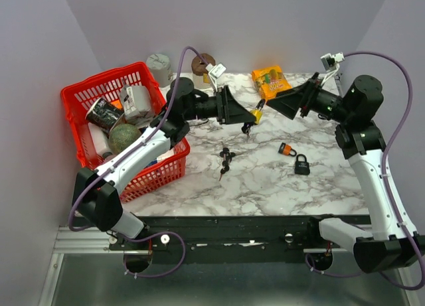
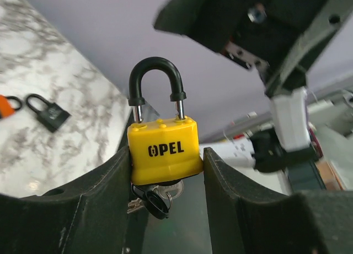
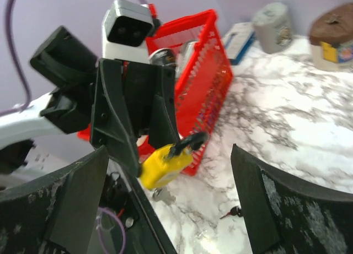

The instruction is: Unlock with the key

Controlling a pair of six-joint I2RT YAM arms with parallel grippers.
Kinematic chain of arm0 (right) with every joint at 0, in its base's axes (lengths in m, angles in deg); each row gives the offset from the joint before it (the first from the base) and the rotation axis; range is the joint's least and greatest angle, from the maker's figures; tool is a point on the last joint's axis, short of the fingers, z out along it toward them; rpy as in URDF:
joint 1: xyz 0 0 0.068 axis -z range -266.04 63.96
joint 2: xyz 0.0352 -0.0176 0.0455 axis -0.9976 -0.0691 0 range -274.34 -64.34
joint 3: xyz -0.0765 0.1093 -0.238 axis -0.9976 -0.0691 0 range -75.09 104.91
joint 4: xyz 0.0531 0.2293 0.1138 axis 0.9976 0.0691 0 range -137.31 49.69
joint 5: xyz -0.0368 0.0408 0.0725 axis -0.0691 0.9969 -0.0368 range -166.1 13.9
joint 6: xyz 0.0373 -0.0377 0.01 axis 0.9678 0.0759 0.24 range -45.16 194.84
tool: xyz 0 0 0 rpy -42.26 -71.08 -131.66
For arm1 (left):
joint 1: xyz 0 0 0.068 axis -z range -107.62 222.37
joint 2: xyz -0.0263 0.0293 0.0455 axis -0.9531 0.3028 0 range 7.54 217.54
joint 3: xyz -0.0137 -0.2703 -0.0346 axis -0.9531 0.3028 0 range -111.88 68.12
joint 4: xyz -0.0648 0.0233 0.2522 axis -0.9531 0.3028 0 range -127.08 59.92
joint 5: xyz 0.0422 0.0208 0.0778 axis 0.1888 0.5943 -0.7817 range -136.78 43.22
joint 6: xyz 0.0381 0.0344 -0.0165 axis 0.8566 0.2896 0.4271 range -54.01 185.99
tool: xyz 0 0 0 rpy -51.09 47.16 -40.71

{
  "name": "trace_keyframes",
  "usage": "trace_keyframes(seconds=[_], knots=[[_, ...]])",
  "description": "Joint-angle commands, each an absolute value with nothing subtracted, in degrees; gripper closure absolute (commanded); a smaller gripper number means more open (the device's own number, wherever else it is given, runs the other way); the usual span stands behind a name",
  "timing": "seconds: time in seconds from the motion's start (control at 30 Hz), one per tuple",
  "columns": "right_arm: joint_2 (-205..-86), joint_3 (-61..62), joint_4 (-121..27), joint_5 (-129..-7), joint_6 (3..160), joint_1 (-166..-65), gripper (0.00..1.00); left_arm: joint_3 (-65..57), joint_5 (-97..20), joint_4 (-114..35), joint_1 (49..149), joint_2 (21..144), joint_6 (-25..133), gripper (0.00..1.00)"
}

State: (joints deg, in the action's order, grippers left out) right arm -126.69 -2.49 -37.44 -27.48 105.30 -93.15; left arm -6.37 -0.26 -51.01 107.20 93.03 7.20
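Yellow padlock pinched by left gripper, right gripper spread; black padlock on marble.

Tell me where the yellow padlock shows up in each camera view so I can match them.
Top external: yellow padlock upper centre, held off the table in the left gripper.
Left wrist: yellow padlock dead centre, shackle up, clamped between the fingers.
Right wrist: yellow padlock low, left of centre, tilted.
Shared landmark: the marble table shows in all three; the red basket only in top and right wrist.
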Motion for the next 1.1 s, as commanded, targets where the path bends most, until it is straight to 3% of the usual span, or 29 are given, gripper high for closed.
trace_keyframes(seconds=[0.0, 0.13, 0.37, 0.6, 0.77, 0.8, 0.93, 1.07], knots=[[-129.81, -0.29, -51.42, -11.96, 109.63, -93.33, 0.01, -2.55, 13.42, -65.62, 106.92, 87.61, -1.32, 1.0], [-131.92, 0.94, -54.43, -6.16, 112.45, -95.44, 0.02, -1.05, 16.15, -75.29, 107.0, 87.6, -8.45, 1.0], [-132.72, -1.87, -59.68, -0.7, 117.98, -98.61, 0.11, -2.01, 15.89, -75.23, 107.0, 87.78, -8.72, 1.0], [-132.1, -5.21, -66.12, 1.33, 125.02, -98.6, 0.45, -2.19, 14.39, -73.12, 107.0, 87.87, -6.7, 1.0], [-132.37, -5.3, -63.93, 1.42, 124.5, -98.61, 0.66, -3.85, 11.77, -62.42, 106.83, 87.17, 0.14, 1.0], [-132.45, -4.87, -62.97, 1.16, 123.98, -98.69, 0.76, -4.38, 11.06, -59.52, 106.92, 86.64, 4.85, 1.0], [-133.07, -3.63, -58.66, -0.69, 121.34, -98.69, 0.9, -7.45, 5.62, -41.8, 106.83, 85.59, 16.11, 1.0], [-133.68, -2.93, -56.55, -1.74, 121.25, -98.6, 0.91, -9.57, -1.24, -30.77, 106.83, 84.97, 24.05, 1.0]])
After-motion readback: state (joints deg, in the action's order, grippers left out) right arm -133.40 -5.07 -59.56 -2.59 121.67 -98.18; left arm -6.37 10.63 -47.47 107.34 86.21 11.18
